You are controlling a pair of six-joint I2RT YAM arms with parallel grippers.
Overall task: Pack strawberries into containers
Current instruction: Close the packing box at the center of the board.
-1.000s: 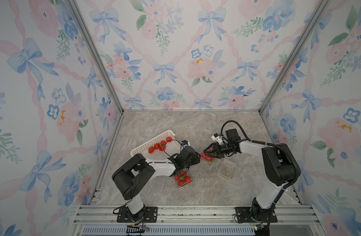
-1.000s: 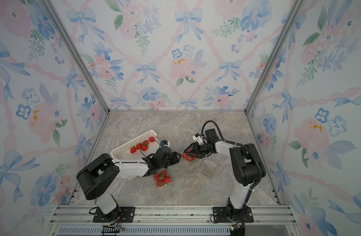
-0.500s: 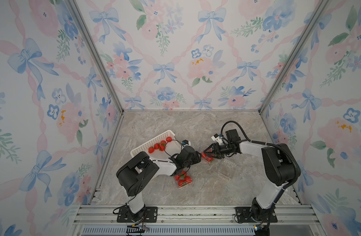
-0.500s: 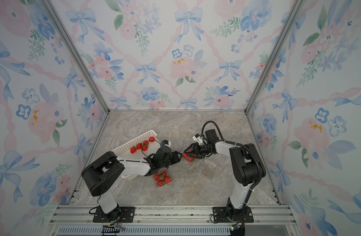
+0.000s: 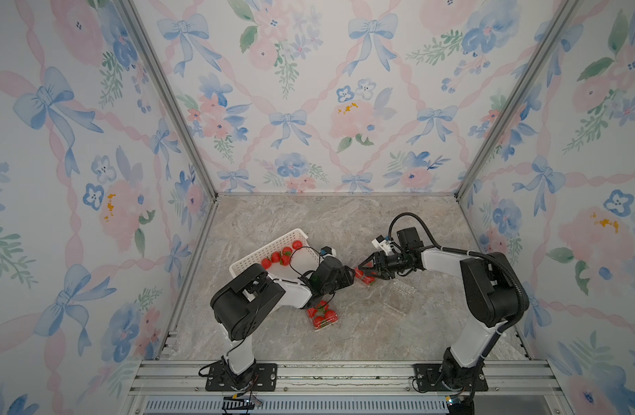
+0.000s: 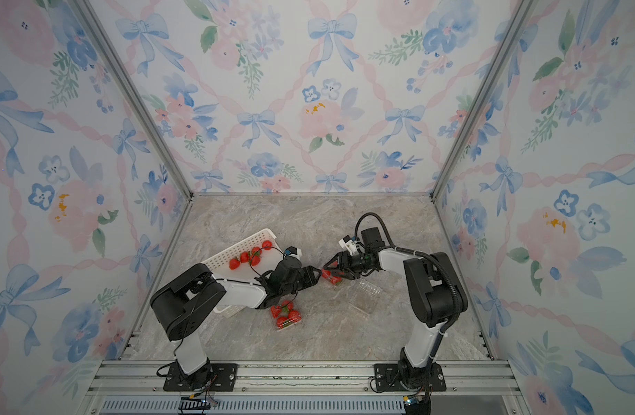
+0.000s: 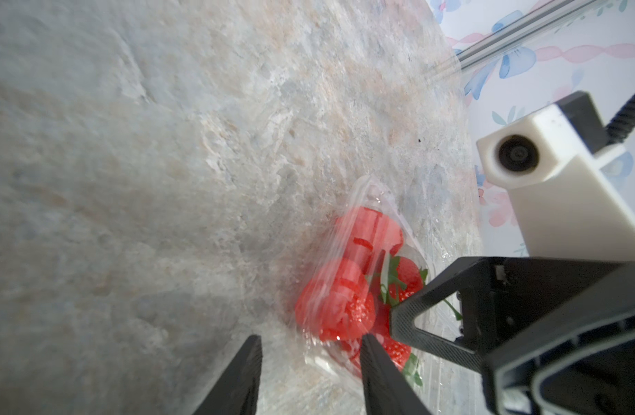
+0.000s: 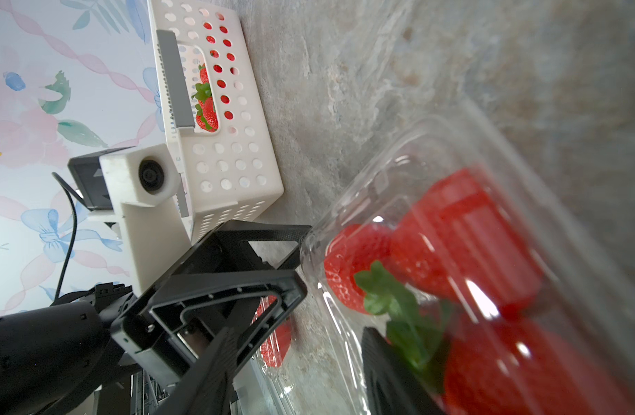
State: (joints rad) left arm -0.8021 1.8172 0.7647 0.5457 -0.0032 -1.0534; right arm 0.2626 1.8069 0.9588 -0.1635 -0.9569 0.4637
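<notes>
A clear container [image 5: 367, 280] [image 7: 366, 222] holding several red strawberries [image 8: 463, 230] stands mid-table between both grippers. My left gripper [image 5: 352, 273] [image 7: 310, 337] is open at its edge; one finger [image 7: 375, 363] touches the plastic, the other finger [image 7: 249, 363] stands apart on bare table. My right gripper [image 5: 361, 268] [image 8: 301, 330] is open too, straddling the container's near wall with one finger [image 8: 384, 363] against the berries' side. A second container [image 5: 322, 317], filled with berries, lies near the front. More strawberries [image 5: 282, 253] sit in the white basket [image 5: 258, 251].
An empty clear container [image 5: 402, 296] [image 6: 368, 296] lies right of the grippers, under the right forearm. The white perforated basket [image 8: 222, 158] stands tilted at the left behind the left arm. Patterned walls enclose the marble table on three sides.
The left arm's elbow has swung slightly to the right and its jaws have narrowed a little. The right arm and the containers have stayed in place.
</notes>
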